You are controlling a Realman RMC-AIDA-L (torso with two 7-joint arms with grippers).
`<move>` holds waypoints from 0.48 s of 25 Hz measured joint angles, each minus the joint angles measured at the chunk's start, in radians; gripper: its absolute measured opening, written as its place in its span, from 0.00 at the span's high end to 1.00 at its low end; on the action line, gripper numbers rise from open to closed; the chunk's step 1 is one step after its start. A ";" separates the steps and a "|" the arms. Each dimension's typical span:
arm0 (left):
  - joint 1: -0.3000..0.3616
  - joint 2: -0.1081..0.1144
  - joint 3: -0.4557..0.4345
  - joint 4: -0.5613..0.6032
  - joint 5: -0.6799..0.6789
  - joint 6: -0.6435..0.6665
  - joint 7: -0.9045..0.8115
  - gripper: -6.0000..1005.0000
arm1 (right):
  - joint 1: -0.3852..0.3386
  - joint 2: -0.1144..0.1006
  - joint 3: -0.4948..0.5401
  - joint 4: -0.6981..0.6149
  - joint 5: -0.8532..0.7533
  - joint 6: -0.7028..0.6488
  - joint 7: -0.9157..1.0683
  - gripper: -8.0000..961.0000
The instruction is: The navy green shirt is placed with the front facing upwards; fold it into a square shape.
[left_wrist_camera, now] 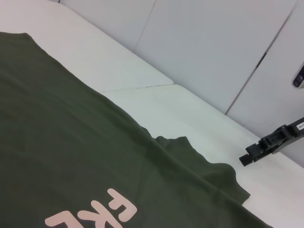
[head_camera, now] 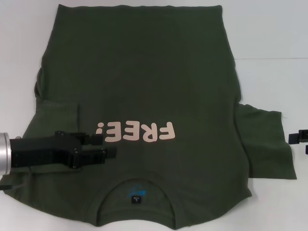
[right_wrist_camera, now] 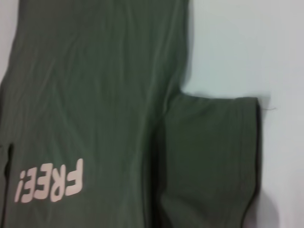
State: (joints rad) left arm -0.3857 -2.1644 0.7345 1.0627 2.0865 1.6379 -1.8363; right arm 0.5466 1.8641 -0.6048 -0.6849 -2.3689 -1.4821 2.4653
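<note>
Navy green shirt (head_camera: 144, 86) lies flat on the table (head_camera: 269, 29), front up, collar nearest the robot, pink "FREE!" print (head_camera: 134, 131) showing, left sleeve folded in over the body, right sleeve spread outward.

My left gripper (head_camera: 111, 147) covers part of the navy green shirt (head_camera: 144, 82) beside its print; my right gripper (head_camera: 299, 137) is cut off past the shirt's sleeve, and its neck label is unreadable
</note>
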 joint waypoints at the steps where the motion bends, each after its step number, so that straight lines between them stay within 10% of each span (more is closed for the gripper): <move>1: 0.000 0.000 0.000 0.000 0.000 0.000 0.000 0.34 | 0.000 0.004 0.001 0.003 -0.006 0.010 0.001 0.13; 12: 0.001 0.000 0.000 -0.001 -0.002 -0.006 -0.005 0.34 | 0.022 0.014 -0.004 0.084 -0.010 0.098 -0.007 0.16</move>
State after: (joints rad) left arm -0.3843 -2.1644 0.7349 1.0615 2.0846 1.6314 -1.8413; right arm 0.5685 1.8782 -0.6086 -0.6010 -2.3793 -1.3840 2.4581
